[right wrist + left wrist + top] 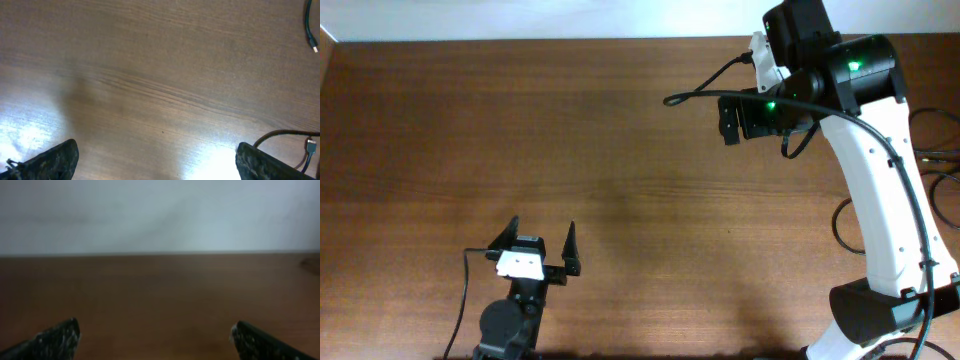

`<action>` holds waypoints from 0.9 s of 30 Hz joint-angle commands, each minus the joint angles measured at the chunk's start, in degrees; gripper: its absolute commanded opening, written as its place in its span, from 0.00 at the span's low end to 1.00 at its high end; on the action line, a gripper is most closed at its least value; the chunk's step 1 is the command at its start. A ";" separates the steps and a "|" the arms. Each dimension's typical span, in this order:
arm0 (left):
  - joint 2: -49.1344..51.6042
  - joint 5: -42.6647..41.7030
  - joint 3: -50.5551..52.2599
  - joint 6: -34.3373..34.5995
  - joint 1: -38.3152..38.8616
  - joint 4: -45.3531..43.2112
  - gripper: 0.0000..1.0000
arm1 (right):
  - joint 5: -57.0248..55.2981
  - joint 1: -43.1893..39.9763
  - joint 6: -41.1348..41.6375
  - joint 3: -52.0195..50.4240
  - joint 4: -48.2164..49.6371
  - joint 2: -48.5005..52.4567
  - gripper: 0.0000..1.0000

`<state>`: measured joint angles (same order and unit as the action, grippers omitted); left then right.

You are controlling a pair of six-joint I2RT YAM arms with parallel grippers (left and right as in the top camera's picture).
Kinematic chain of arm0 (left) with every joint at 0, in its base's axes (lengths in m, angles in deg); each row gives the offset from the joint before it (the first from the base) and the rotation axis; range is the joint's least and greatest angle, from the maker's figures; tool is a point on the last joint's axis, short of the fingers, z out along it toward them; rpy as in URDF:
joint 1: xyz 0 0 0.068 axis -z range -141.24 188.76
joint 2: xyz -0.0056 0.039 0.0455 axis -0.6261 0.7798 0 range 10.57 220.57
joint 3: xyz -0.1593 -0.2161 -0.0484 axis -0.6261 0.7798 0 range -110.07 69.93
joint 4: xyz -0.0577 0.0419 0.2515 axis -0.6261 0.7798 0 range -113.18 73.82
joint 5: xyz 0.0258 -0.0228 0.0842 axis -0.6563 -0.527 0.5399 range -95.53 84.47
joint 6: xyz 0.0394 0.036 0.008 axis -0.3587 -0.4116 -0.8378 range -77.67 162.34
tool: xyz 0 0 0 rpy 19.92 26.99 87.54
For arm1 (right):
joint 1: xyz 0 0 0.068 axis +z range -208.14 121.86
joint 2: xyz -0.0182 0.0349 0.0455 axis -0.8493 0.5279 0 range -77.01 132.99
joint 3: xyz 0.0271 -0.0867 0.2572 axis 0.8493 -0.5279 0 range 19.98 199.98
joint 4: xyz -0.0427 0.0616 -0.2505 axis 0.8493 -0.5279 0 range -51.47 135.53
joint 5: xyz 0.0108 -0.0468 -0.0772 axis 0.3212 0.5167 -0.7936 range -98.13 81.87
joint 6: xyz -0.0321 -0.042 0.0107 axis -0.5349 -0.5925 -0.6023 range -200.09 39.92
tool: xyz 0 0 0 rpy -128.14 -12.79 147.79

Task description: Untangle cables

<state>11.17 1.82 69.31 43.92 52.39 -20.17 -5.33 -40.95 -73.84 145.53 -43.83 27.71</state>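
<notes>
Right arm (pixel 868 150) is being held raised over the far right corner of the bench (pixel 570 130). Right gripper (pixel 157 162) is being shown released: fingertips (pixel 55 160) are sitting wide apart, nothing is being grasped, only bare wood is showing between them. Cables (pixel 285 132) are being seen at the right edge of the bench, beside the right arm's base, clear of both grippers. In the right wrist view one black cord is curving in low right with a small plug end (pixel 311 145), and another metal-tipped end is poking in top right. Whether they are being crossed or knotted: cannot tell. Left gripper (pixel 542 232) is being moved near the near edge, left of middle, also released and empty; only wood and a pale wall are being shown ahead of it.
</notes>
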 commanded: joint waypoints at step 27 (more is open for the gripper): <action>-0.31 0.00 0.11 -2.49 -12.52 1.16 0.99 | -0.31 0.07 0.17 -0.04 0.02 -1.11 0.99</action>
<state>11.21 1.80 69.35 42.28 40.21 -19.41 -5.33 -40.95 -73.84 145.51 -43.83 27.71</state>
